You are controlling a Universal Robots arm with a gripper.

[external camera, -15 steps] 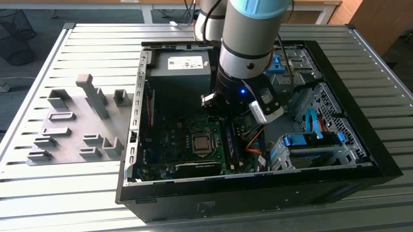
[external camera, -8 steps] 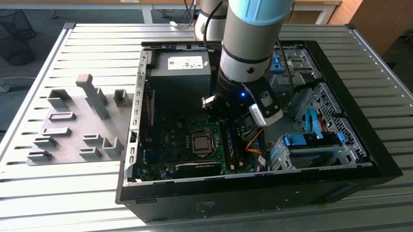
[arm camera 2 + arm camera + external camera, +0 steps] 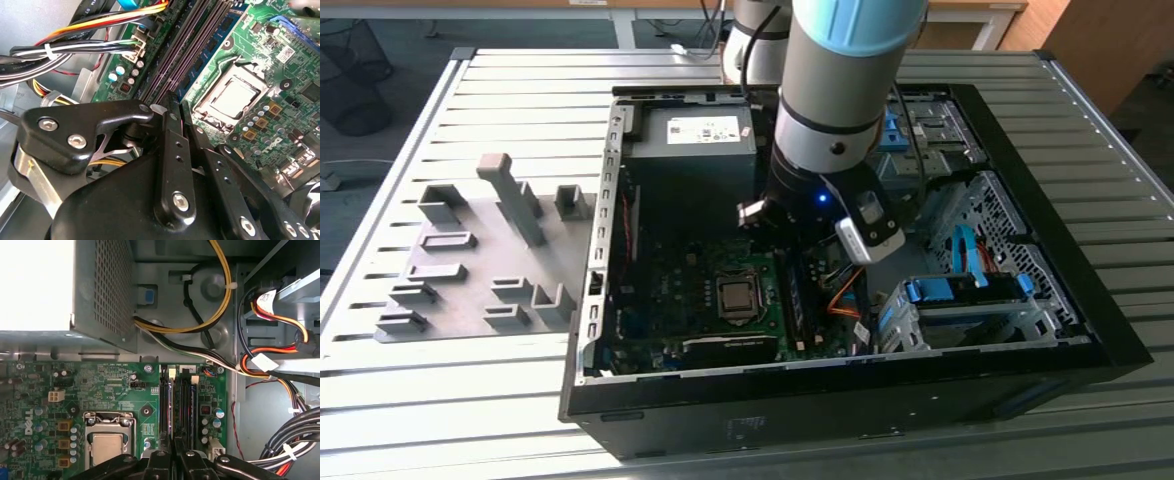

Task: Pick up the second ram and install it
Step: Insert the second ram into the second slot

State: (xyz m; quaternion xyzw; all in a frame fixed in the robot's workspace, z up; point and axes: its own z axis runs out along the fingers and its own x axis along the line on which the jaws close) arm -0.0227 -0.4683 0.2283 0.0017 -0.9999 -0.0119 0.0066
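Black metal gripper point(image 3: 172, 107), fingers pressed narrow on the thin blue-green second ram point(image 3: 176, 405), seats it into dark motherboard slots point(image 3: 192, 37) at frame centre; installing seems underway, needing straight downward pressure.

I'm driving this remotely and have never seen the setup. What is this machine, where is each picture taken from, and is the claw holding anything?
The machine is one robot arm reaching down into an open desktop computer case that lies on a slatted metal table. The exterior view looks on from off the arm. On its left, grey holder blocks sit on the table beside the case. Both wrist views come from cameras riding on the arm. They show the black claw just over the long memory slots on the green motherboard, next to the processor socket. Whether the claw holds anything, I cannot tell.
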